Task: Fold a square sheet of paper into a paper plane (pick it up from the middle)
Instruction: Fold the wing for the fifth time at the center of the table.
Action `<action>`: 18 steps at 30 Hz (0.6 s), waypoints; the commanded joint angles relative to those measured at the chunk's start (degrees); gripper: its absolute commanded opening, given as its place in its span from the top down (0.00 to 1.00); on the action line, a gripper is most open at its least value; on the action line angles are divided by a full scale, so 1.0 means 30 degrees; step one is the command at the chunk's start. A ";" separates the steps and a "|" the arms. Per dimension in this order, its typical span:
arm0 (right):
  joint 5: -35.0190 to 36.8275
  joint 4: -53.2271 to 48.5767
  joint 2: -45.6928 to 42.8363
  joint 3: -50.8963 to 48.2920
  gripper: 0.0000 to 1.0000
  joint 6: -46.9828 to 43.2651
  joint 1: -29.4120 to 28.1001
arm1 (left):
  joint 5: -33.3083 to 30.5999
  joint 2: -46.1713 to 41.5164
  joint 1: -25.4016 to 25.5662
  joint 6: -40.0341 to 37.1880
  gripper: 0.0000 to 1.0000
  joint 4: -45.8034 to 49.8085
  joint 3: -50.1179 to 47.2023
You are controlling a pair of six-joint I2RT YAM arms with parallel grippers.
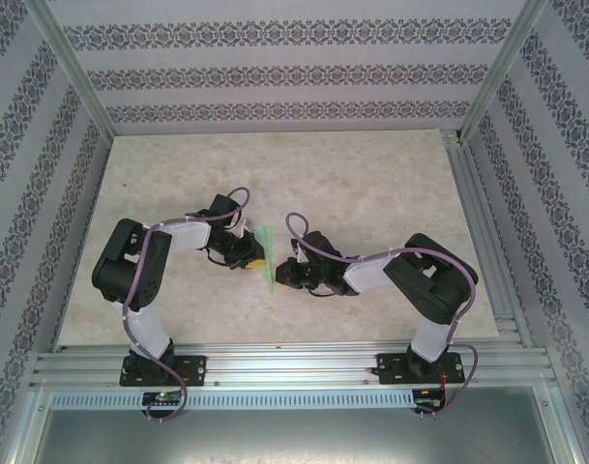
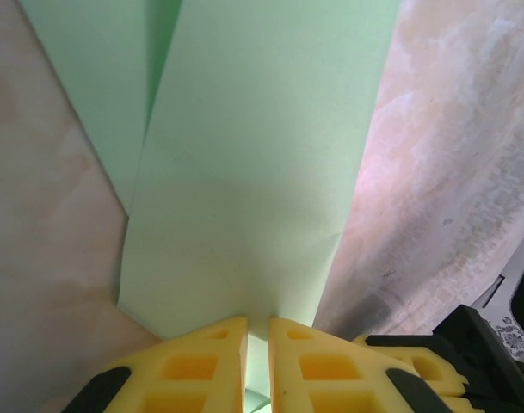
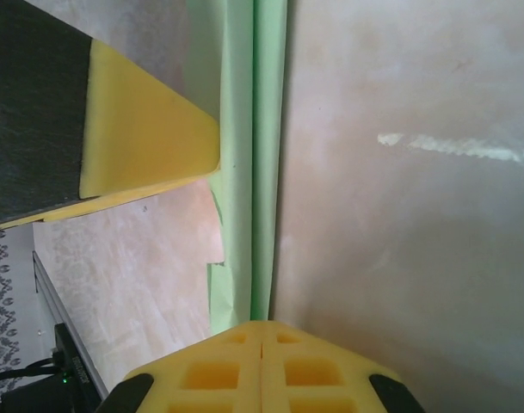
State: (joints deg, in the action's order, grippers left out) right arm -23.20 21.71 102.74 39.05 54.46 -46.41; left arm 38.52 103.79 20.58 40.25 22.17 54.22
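The square sheet of paper is folded into a slim light-green paper plane [image 1: 265,253], lying lengthwise on the table between the two arms. My left gripper [image 1: 253,253] comes at it from the left and is shut on it. In the left wrist view the paper plane [image 2: 253,155] runs up from between the yellow fingertips of the left gripper [image 2: 258,323]. My right gripper [image 1: 280,274] is shut at the paper's near end. In the right wrist view the right gripper [image 3: 262,325] touches the long crease of the paper plane [image 3: 244,172]; whether it pinches the paper I cannot tell.
The beige marbled table [image 1: 371,193] stretches behind and to both sides. A yellow finger of the left gripper [image 3: 150,129] presses at the paper's side in the right wrist view. Metal frame rails [image 1: 294,362] run along the near edge, with patterned walls around.
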 commanded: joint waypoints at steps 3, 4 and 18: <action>-0.0356 0.1019 0.0083 0.0642 0.95 0.0275 -0.0239 | 0.0156 0.0267 -0.0406 -0.0855 0.84 0.0211 0.0093; -0.0273 0.0982 -0.0060 0.0637 0.95 0.0246 -0.0225 | 0.0145 0.0272 -0.0413 -0.0851 0.84 0.0204 0.0096; -0.0516 0.1617 0.0795 0.0812 0.98 0.0711 -0.0406 | 0.0416 0.0789 -0.0433 -0.1382 0.84 0.0456 0.0624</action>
State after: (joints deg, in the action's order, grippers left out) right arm -24.16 25.71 103.59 40.12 56.51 -47.16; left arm 39.31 104.77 20.14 38.22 22.28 54.65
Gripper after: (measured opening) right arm 0.047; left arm 0.163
